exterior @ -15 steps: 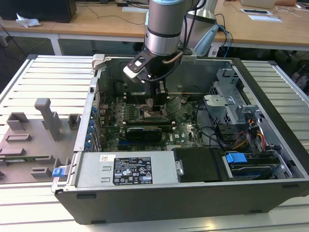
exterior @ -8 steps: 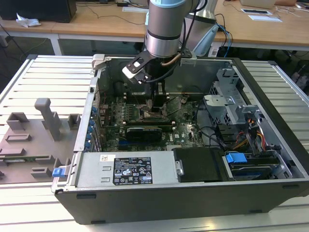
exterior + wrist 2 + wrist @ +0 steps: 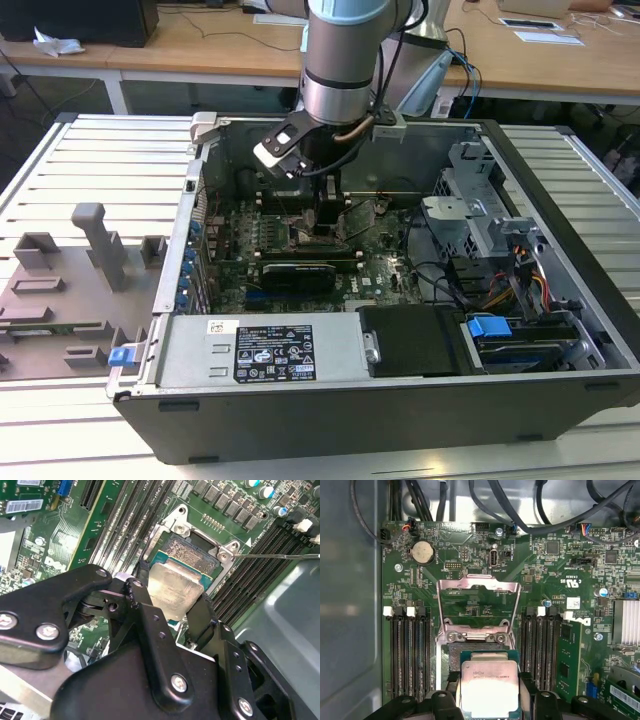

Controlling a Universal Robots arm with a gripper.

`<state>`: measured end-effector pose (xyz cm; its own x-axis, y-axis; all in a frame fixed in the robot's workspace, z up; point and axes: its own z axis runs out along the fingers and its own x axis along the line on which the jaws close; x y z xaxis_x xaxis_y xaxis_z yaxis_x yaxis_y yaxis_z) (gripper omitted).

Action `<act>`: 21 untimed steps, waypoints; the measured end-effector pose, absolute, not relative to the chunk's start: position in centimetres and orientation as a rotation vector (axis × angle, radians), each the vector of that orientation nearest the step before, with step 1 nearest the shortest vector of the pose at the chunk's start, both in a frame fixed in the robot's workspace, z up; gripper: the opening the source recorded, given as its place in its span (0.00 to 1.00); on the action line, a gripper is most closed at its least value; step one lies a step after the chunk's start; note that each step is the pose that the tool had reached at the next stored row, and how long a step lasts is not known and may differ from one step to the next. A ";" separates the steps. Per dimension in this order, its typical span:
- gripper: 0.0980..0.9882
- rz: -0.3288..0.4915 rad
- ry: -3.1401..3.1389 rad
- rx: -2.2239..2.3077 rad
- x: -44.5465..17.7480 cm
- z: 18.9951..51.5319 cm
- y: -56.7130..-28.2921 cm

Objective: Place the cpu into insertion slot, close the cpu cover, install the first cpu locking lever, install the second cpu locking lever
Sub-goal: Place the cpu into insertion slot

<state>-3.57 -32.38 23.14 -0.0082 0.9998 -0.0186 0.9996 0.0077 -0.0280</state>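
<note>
In both wrist views my gripper (image 3: 170, 601) (image 3: 488, 681) is shut on the cpu (image 3: 174, 591) (image 3: 487, 686), with one black finger against each of two opposite edges of its silvery top. The chip hangs low over the insertion slot (image 3: 194, 544) (image 3: 456, 653) on the green motherboard (image 3: 555, 585), hiding most of it; whether it rests in the slot I cannot tell. The cpu cover (image 3: 477, 586) stands swung open past the slot. A thin locking lever (image 3: 280, 556) sticks out to one side. In the exterior view the gripper (image 3: 325, 222) reaches down into the case.
Black memory slots (image 3: 410, 650) (image 3: 540, 645) flank the slot on both sides. Cables (image 3: 530, 510) hang along the case wall. The open computer case (image 3: 560, 200) holds a drive cage (image 3: 480, 215) and a power supply (image 3: 270, 350). A grey fixture plate (image 3: 60, 300) lies at the exterior view's left.
</note>
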 end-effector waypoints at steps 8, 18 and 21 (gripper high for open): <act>0.50 0.039 -2.220 -2.202 -3.8 22.1 -32.1; 0.50 0.037 -2.216 -2.204 -4.1 20.5 -31.7; 0.50 0.037 -2.203 -2.217 -4.1 20.2 -31.6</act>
